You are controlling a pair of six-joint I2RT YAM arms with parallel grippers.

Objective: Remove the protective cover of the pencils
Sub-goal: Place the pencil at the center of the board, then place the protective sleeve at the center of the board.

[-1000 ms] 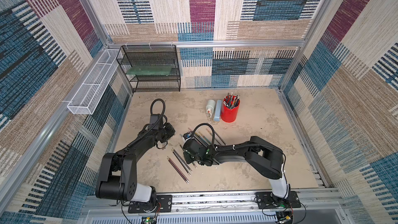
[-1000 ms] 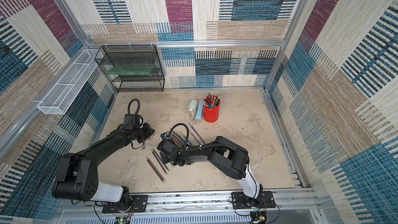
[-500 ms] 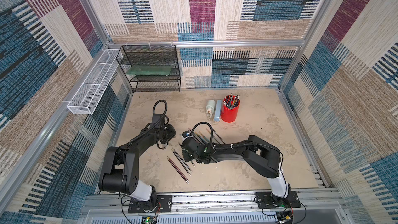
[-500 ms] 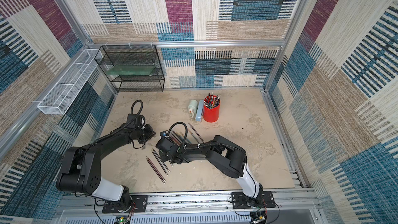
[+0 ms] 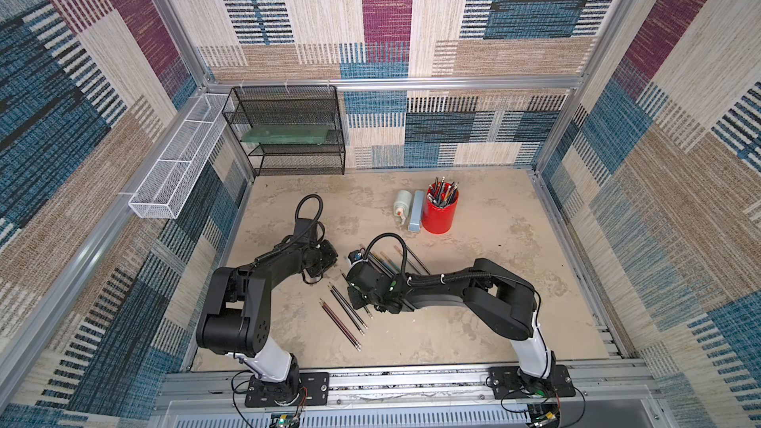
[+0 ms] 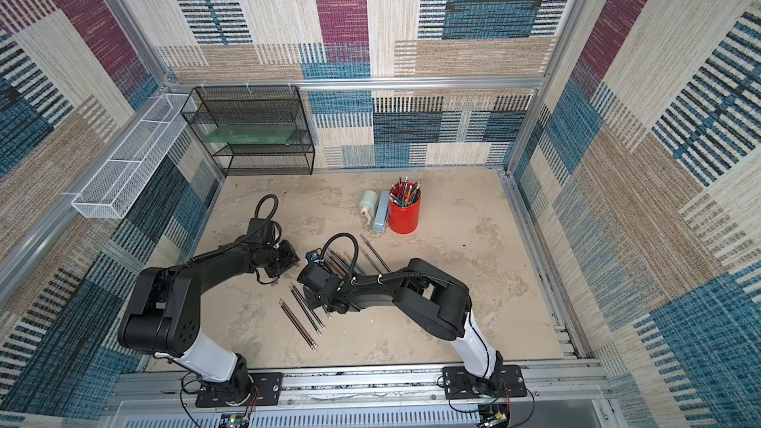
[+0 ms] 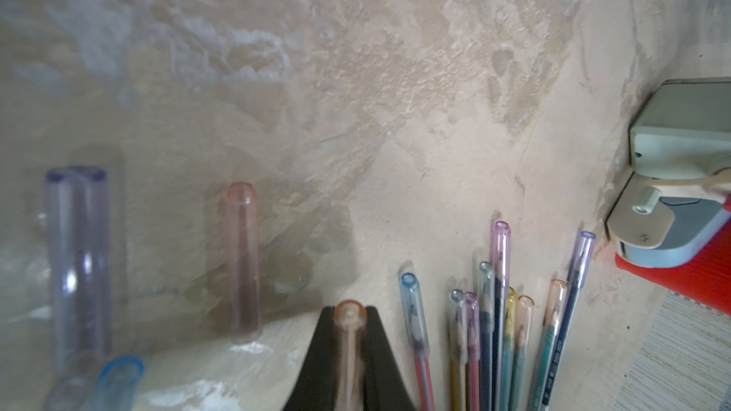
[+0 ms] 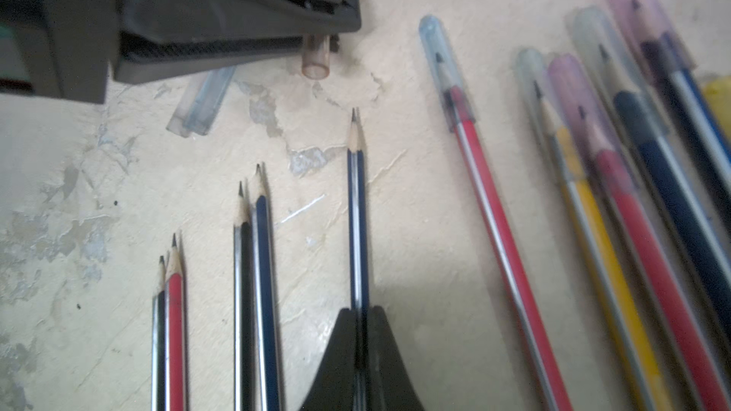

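My left gripper is shut on a clear orange protective cover, which sticks out past the fingertips. My right gripper is shut on a dark blue pencil whose sharpened tip is bare and points at the open end of that cover, a short gap away. In both top views the left gripper and the right gripper sit close together at mid table. Bare pencils lie beside the held one. Several capped pencils lie on its other side.
Loose covers lie on the table: purple, pink, blue. A red cup of pens, a blue box and a white bottle stand further back. A black mesh shelf and a white wire basket line the back left.
The left arm has shifted a little, its gripper staying near the same spot. The right gripper has barely moved.
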